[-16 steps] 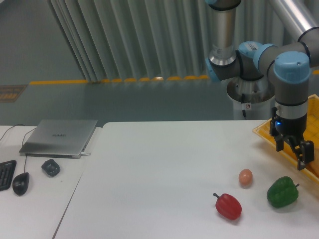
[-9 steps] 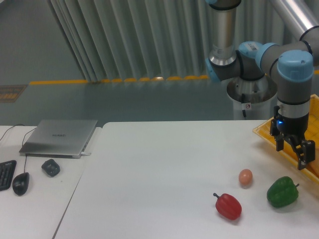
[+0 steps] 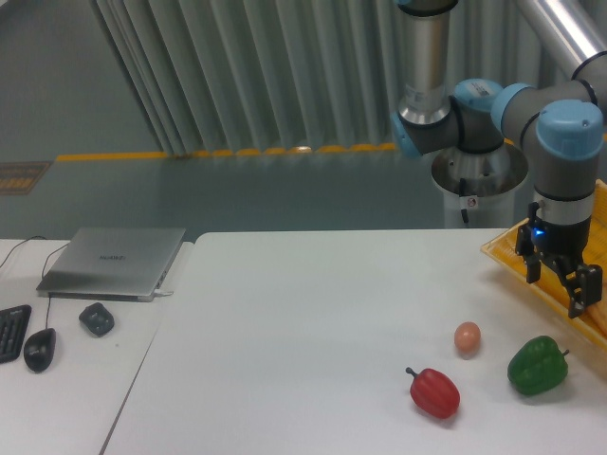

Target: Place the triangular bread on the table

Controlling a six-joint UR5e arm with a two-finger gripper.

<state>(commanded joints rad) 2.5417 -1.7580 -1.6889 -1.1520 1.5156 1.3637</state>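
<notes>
Produce is sitting loose on the big white smooth tabletop (image 3: 303,322): a small tan egg (image 3: 467,337), a glossy red bell pepper (image 3: 434,392) w/ dark stem, and a green bell pepper (image 3: 538,365), all grouped near the right side. Judging by that, items are being unloaded one at a time from the yellow-orange slatted tray (image 3: 512,256) at the right edge, which is partly cut off by the frame. The black two-finger gripper (image 3: 560,284) on the grey-and-blue arm is hanging pointed downward over the tray's near rim, fingers looking spread w/ nothing between them, approx. above and just behind the green pepper. The triangular bread is only partly showing; it's lying in the tray beside the gripper's right finger. So relative to the gripper it's likely somewhere to the right or below, inside the tray. On the adjoining white desk a closed silver laptop (image 3: 114,262) and a black mouse (image 3: 39,349) are resting, well apart from the work area.
</notes>
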